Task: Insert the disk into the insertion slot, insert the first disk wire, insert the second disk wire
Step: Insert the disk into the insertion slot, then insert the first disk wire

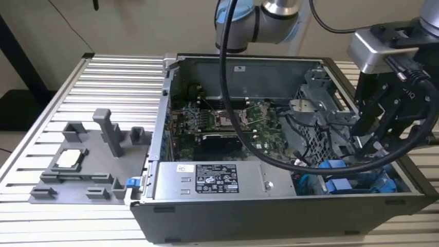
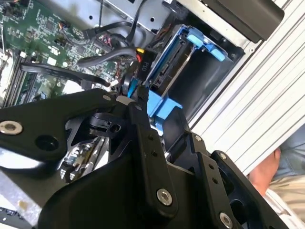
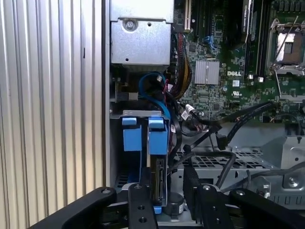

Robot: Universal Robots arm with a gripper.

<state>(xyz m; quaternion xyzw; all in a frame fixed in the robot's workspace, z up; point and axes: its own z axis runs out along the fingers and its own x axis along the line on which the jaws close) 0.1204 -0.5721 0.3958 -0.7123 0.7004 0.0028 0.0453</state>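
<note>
Alignment is your concern: the disk (image 3: 158,168) sits edge-on in the insertion slot (image 3: 138,113) directly below the end effector (image 1: 367,146), whose grip is part open, so work square to it and clear of the black cables (image 3: 228,125) beside it.

Not much legible here tbh. The silver power-supply box (image 1: 264,180) has a black label (image 1: 216,184) and a small white sticker (image 1: 185,168), print too tiny to make out. There's white lettering (image 3: 233,73) on the green motherboard (image 3: 224,95), and a short white code on a black cable plug (image 2: 146,59).
</note>
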